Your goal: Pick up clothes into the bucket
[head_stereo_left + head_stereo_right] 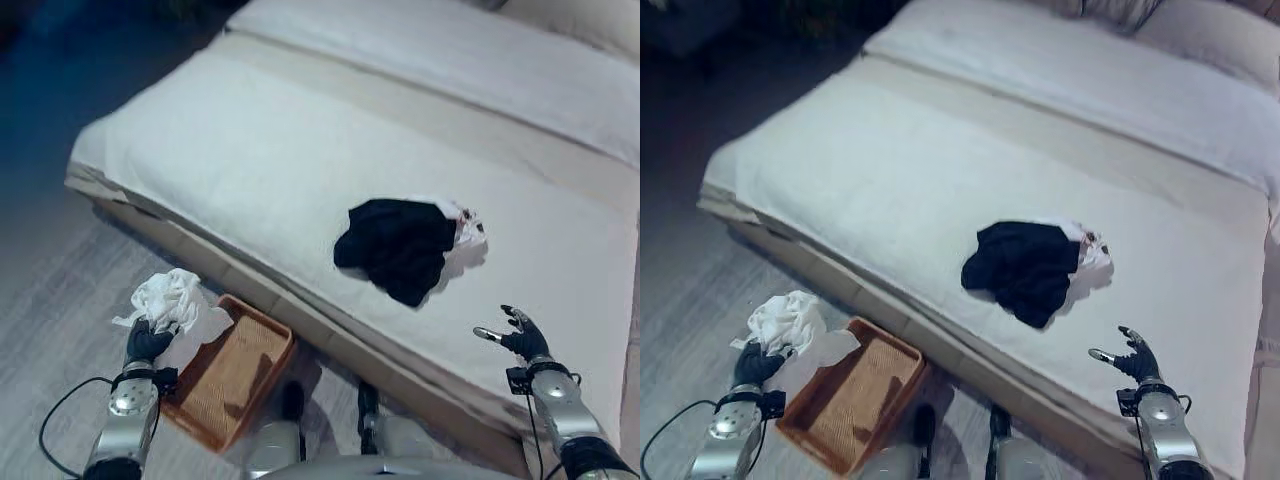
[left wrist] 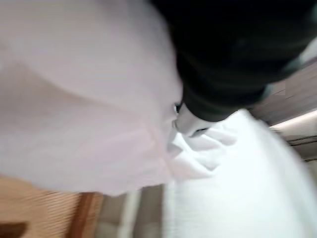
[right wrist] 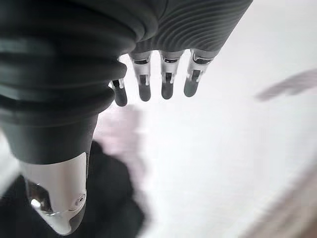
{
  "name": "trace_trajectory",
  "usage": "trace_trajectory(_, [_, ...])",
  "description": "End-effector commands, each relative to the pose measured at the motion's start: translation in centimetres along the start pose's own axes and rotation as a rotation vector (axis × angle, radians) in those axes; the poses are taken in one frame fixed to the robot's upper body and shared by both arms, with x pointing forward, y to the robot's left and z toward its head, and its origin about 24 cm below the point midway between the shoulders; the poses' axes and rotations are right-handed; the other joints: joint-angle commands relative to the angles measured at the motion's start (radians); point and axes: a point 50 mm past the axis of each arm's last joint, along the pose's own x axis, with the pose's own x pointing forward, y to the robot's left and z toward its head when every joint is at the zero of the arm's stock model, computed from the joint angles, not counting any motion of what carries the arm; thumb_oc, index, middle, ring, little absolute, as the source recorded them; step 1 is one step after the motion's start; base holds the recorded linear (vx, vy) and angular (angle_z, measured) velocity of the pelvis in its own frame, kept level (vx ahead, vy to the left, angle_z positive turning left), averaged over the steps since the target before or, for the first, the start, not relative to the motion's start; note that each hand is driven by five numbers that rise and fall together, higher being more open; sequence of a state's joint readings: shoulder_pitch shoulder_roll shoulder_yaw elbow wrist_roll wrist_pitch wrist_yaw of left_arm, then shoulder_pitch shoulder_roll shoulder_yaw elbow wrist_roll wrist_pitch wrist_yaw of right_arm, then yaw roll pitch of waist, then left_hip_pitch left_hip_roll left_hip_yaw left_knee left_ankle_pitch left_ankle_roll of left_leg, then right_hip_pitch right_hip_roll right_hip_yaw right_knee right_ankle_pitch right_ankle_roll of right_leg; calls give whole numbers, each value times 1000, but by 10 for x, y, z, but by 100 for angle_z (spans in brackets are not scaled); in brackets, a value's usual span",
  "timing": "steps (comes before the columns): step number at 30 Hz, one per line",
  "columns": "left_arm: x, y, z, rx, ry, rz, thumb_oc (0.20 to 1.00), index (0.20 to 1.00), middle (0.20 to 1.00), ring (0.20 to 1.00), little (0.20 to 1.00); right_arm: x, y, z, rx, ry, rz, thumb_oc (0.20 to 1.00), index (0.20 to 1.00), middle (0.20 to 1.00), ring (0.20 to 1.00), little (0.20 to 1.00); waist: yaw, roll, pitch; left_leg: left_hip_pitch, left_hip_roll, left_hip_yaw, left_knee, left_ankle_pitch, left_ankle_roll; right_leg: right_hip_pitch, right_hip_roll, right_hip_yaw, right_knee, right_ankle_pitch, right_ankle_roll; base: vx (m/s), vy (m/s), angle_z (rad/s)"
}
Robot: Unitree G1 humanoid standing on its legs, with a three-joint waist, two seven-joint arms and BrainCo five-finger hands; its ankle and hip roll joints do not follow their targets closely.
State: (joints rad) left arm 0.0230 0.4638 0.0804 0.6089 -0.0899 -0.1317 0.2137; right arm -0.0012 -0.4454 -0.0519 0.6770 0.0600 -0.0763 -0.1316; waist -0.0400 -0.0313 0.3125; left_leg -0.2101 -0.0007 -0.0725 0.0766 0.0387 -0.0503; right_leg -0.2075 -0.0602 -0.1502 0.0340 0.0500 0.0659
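With the left hand point(image 1: 147, 343) clutching the white cloth point(image 1: 168, 298) beside the basket point(image 1: 232, 372), centre it over the basket before release; right hand point(image 1: 520, 336), fingers spread, hovers near dark clothes point(image 1: 398, 246) on the bed point(image 1: 250, 150).

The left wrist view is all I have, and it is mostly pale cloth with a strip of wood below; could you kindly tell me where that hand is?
Observer: The left hand is above the floor beside the bed, fingers curled round a bunched white garment.
Operator: Thank you. Is the wood the container?
Observer: Yes, a shallow brown wicker basket sits on the floor just right of that hand; part of the white cloth drapes over its near edge.
Operator: Is anything left on the bed?
Observer: A black garment lies crumpled on the white bed, with a bit of white cloth at its right edge. The right hand hovers open near it, holding nothing.
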Motion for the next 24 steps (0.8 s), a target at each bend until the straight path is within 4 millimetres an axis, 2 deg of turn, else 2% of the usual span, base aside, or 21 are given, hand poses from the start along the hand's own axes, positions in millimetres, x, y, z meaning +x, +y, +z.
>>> trace_trajectory(1, [12, 18, 10, 103, -34, 123, 200, 200, 200, 200, 200, 5, -2, 19, -29, -88, -64, 1000, 1000, 1000, 1000, 1000, -18, -41, 13, -99, -29, 2, 129, -47, 38, -75, -50, 23, 152, -42, 39, -118, 64, 2])
trace_trajectory(4, [16, 16, 11, 87, -16, 147, 200, 200, 200, 200, 200, 7, -1, 17, -37, -76, -77, 1000, 1000, 1000, 1000, 1000, -23, -51, 45, -168, -31, 4, 189, -59, 42, -141, -50, 31, 205, -55, 33, -98, 31, 1])
trace_trajectory(6, [21, 15, 26, 76, -66, 194, 200, 200, 200, 200, 200, 8, 1, 22, -45, -101, -90, 1000, 1000, 1000, 1000, 1000, -31, -66, 90, -268, -36, 0, 264, -69, 47, -236, -50, 34, 268, -63, 28, -121, 12, -3])
trace_trajectory(10, [28, 13, 36, 24, -76, 232, 200, 200, 200, 200, 200, 10, 3, 29, -30, -122, -100, 1000, 1000, 1000, 1000, 1000, -38, -81, 124, -363, -32, -7, 316, -68, 44, -320, -50, 27, 299, -60, 27, -87, -5, -3])
trace_trajectory(11, [28, 13, 36, 24, -76, 232, 200, 200, 200, 200, 200, 10, 3, 29, -30, -122, -100, 1000, 1000, 1000, 1000, 1000, -38, -81, 124, -363, -32, -7, 316, -68, 44, -320, -50, 27, 299, -60, 27, -88, -29, 4])
trace_trajectory(12, [33, 13, 47, 14, -98, 247, 200, 200, 200, 200, 200, 12, 4, 36, -31, -147, -107, 1000, 1000, 1000, 1000, 1000, -41, -88, 150, -408, -28, -14, 328, -61, 38, -361, -52, 19, 309, -55, 28, -84, -31, 1])
trace_trajectory(17, [47, 22, 75, 12, -145, 303, 200, 200, 200, 200, 200, 19, 6, 63, 7, -228, -127, 1000, 1000, 1000, 1000, 1000, -50, -108, 206, -495, -16, -32, 333, -36, 24, -445, -47, -3, 315, -39, 30, -83, -28, 7])
trace_trajectory(23, [56, 36, 95, 28, -168, 382, 200, 200, 200, 200, 200, 20, 13, 79, 28, -278, -122, 1000, 1000, 1000, 1000, 1000, -61, -141, 208, -576, -3, -44, 325, -23, 15, -519, -40, -19, 288, -12, 38, -9, -17, 7])
trace_trajectory(24, [56, 38, 97, 28, -167, 397, 401, 401, 401, 401, 401, 19, 14, 80, 30, -286, -122, 1000, 1000, 1000, 1000, 1000, -62, -145, 208, -582, -3, -44, 325, -24, 15, -524, -39, -20, 285, -11, 39, 86, 8, -2])
